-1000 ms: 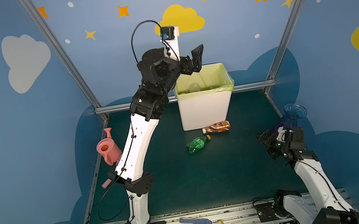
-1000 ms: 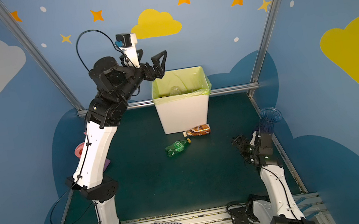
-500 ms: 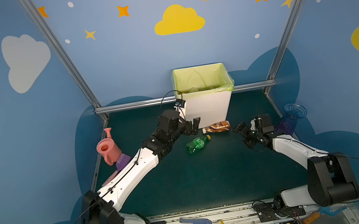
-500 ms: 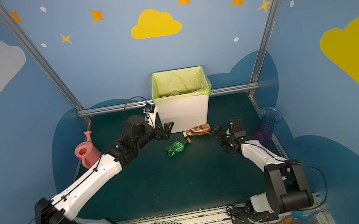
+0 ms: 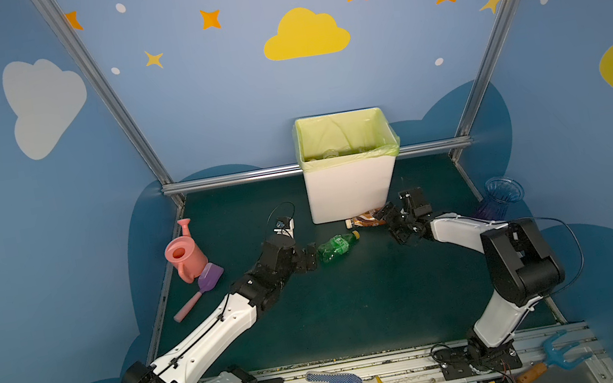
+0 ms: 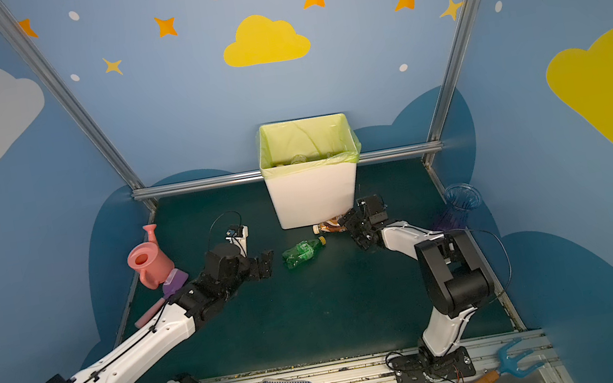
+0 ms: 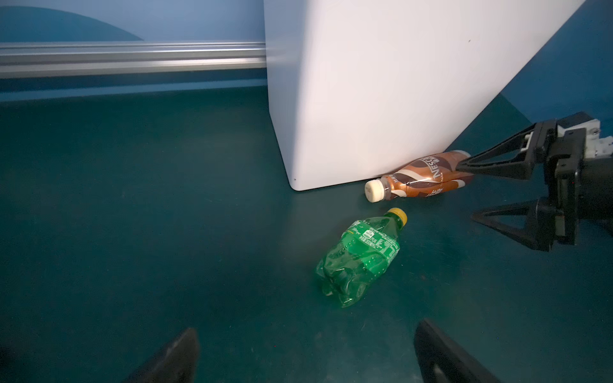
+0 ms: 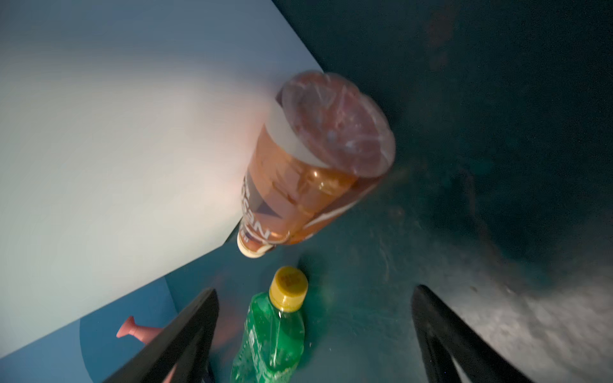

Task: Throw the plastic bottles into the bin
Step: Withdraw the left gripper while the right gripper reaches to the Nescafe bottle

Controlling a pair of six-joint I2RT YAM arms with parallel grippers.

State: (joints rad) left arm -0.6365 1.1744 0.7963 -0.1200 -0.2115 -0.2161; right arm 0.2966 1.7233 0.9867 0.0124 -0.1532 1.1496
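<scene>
Our left fingers (image 5: 310, 257) are now sitting low over the bench (image 5: 358, 310) middle, having dropped from above the bin (image 5: 351, 189). They are gaping wide, just short of the crumpled, translucent green bottle (image 5: 337, 245). The glossy-sleeved brown bottle (image 5: 368, 219) is lying against the rigid white bin's foot near the back edge. Our right fingers (image 7: 474, 169), having reached in, are standing spread at its base. Clear bottles (image 5: 330, 153) are seemingly lying inside the thin liner (image 5: 345, 131), and we are judging these two still left.

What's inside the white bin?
The bin is lined with a yellow-green bag. Just over its front rim, what look like clear bottles peek out. The front wall hides the rest, so I cannot count them.
</scene>
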